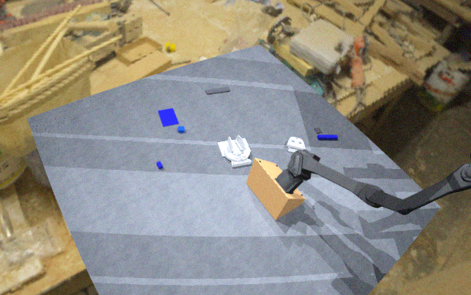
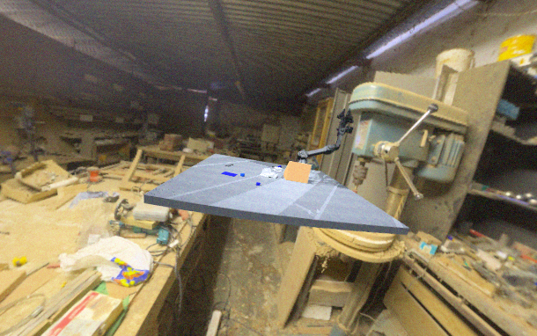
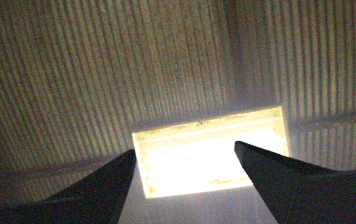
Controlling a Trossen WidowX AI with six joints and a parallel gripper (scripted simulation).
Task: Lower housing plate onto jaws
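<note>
A white base assembly (image 1: 236, 151) (image 2: 268, 172) lies on the table, with two white jaws (image 1: 235, 144) standing up side by side on it. A separate smaller white piece with two round marks, apparently the housing plate (image 1: 296, 145), lies to the right of it in the top view, apart from the jaws. My gripper (image 2: 345, 113) (image 3: 185, 149) is raised high above the table, pointing up towards the ceiling and far from both white parts. Its two fingers stand wide apart in the wrist view, with only a bright ceiling light behind them. It is open and empty.
A large orange block (image 1: 266, 189) (image 2: 297, 171) stands close to the white base and the arm's foot. Also on the table are a flat blue square (image 1: 168, 117), a blue cube (image 1: 181, 129), a small blue block (image 1: 160, 165), a blue bar (image 1: 327, 137) and a grey bar (image 1: 218, 90).
</note>
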